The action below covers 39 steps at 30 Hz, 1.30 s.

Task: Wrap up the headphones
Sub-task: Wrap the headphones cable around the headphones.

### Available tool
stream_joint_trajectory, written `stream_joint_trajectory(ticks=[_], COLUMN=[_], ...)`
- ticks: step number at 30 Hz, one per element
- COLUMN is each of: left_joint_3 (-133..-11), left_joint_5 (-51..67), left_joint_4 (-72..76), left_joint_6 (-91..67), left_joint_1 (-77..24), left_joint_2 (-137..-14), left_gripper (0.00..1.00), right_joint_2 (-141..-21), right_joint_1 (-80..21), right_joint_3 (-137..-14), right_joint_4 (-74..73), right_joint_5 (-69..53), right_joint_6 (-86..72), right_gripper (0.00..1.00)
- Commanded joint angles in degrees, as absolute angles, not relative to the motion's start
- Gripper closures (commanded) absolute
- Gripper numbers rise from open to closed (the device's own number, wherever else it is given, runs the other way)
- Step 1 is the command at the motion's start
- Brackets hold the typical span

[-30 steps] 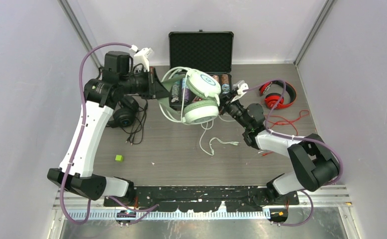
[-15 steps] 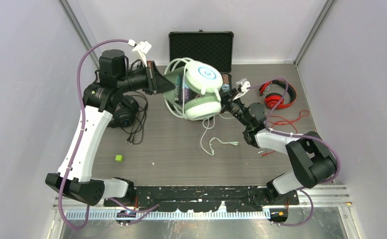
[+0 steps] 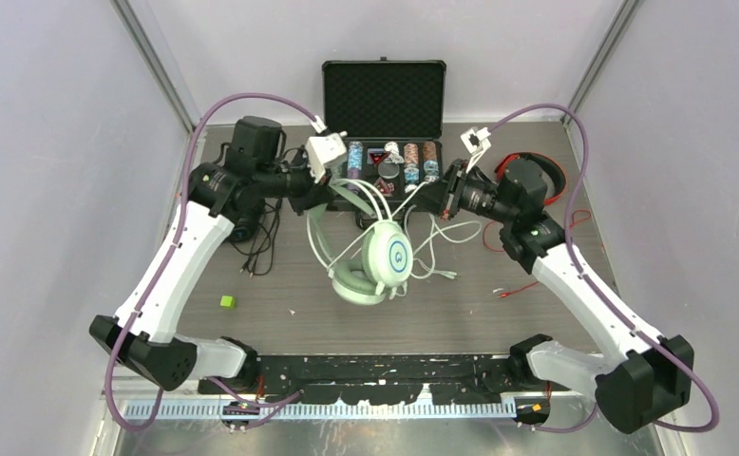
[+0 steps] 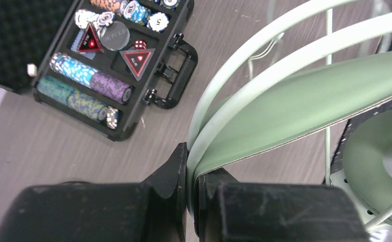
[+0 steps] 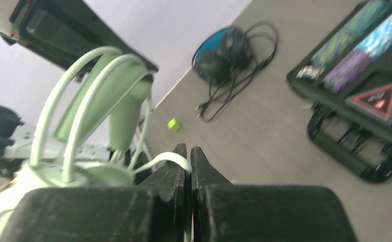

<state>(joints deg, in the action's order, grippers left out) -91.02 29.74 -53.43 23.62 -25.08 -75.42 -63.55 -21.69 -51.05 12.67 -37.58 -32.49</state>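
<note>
The mint-green headphones (image 3: 377, 258) hang by their headband (image 4: 295, 101) in mid-table, ear cups low over the wood, with white cable looped around them. My left gripper (image 3: 332, 194) (image 4: 190, 151) is shut on the headband. From the right, my right gripper (image 3: 426, 199) (image 5: 188, 151) is shut on the white cable (image 5: 164, 159). The black headphones (image 3: 244, 224) (image 5: 224, 50) lie under my left arm with their black cable (image 3: 261, 252) spread out. Behind my right arm, the red headphones (image 3: 548, 163) show only partly; their red cable (image 3: 501, 237) trails forward.
An open black case (image 3: 383, 95) (image 4: 113, 65) holding poker chips stands at the back centre, just behind both grippers. A small green cube (image 3: 226, 301) (image 5: 174, 124) lies front left. Side walls close in on the left and right.
The mint headphones came down and forward from in front of the case to mid-table. The right arm rose and swung back right, pulling the cable. The left wrist turned and moved right.
</note>
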Motion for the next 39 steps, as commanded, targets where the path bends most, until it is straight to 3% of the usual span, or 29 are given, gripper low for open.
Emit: stream_joint_trajectory(ticks=[1, 6, 13, 19, 39], left_joint_3=[-91.3, -88.8, -80.4, -79.0, -80.2], left_joint_5=[27.8, 20.8, 9.1, 0.7, 4.3], left_joint_4=[-61.4, -58.5, -45.9, -43.1, -46.8], left_joint_6=[39.4, 43.3, 45.0, 44.3, 37.4], left_joint_1=[-26.7, -27.8, -30.7, -30.8, -30.8], left_joint_2=[-75.5, -74.6, -71.0, -71.3, -71.7], left_gripper=[1.0, 1.0, 1.0, 1.0, 1.0], right_joint_2=[-61.2, -62.6, -62.6, -62.8, -69.2], right_joint_1=[-20.2, -20.2, -20.3, -20.3, -29.0], right_joint_3=[-58.9, -63.2, -61.8, -61.7, -61.8], right_joint_4=[-10.3, -17.0, -6.0, -5.8, -11.1], right_joint_5=[-41.4, -47.0, -54.5, -55.4, -44.6], right_joint_6=[-32.8, -37.4, -52.1, -53.6, -46.2], right_gripper=[1.0, 0.99, 1.0, 0.97, 1.0])
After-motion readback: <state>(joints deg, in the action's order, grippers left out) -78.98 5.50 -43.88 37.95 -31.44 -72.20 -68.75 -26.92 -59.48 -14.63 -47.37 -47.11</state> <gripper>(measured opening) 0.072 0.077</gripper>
